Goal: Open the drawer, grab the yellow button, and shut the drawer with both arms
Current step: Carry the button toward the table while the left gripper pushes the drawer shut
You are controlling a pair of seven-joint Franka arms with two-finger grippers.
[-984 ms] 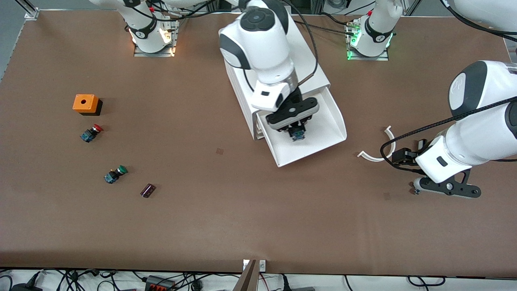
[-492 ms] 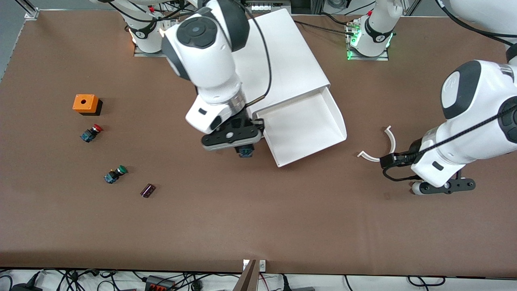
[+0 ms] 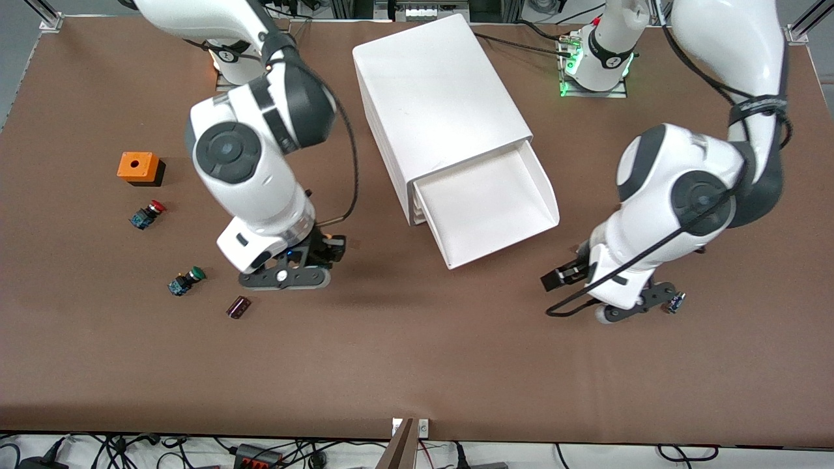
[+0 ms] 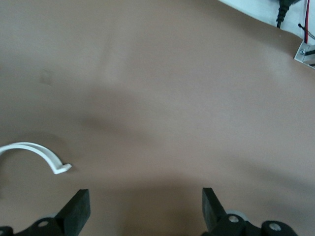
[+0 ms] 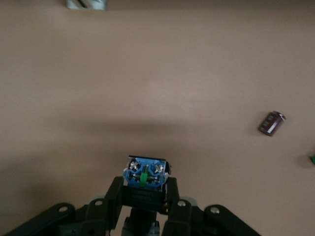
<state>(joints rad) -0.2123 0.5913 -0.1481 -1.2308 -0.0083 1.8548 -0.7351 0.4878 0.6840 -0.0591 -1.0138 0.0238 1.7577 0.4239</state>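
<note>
The white cabinet point(image 3: 436, 98) stands mid-table, and its top drawer point(image 3: 485, 205) is pulled out and shows nothing inside. My right gripper point(image 3: 285, 277) is over bare table between the drawer and the green-capped button. In the right wrist view it point(image 5: 145, 189) is shut on the button point(image 5: 145, 176). Only the button's blue base and black collar show; its cap is hidden. My left gripper point(image 3: 635, 306) is high over the table beside the drawer, toward the left arm's end. In the left wrist view it point(image 4: 145, 211) is open and empty.
An orange box point(image 3: 138, 167), a red-capped button point(image 3: 147, 214), a green-capped button point(image 3: 186, 281) and a small dark cylinder point(image 3: 238, 307) lie toward the right arm's end. The cylinder also shows in the right wrist view point(image 5: 271, 123). A curved white strip point(image 4: 34, 150) lies by my left gripper.
My right gripper lifted the button out of the open drawer and carried it toward the right arm's end. My left arm swung in closer to the drawer's front.
</note>
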